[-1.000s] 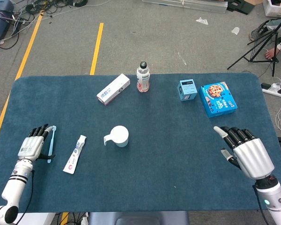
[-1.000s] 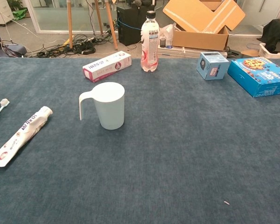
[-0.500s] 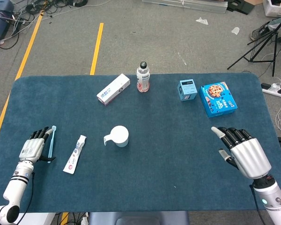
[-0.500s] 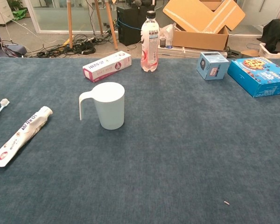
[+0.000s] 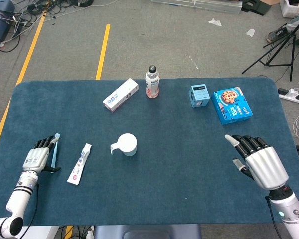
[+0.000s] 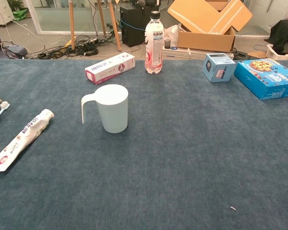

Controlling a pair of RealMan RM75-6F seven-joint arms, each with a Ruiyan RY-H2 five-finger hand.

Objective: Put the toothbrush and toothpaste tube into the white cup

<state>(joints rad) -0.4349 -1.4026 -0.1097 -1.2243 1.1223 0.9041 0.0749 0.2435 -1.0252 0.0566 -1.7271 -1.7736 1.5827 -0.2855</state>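
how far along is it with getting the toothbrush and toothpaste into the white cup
Nothing is done yet: the white cup stands upright with nothing visible in it. In hand: the left robot hand lies against the toothbrush on the table; whether it grips it is unclear. Left: the toothpaste tube lies flat beside the cup, untouched. The right robot hand is open and holds nothing.

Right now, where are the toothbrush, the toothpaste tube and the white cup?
toothbrush [image 5: 54, 152]: head view, on the middle of its handle.
toothpaste tube [image 5: 79, 163]: head view, on the tube's body.
white cup [image 6: 113, 112]: chest view, on its outer wall.
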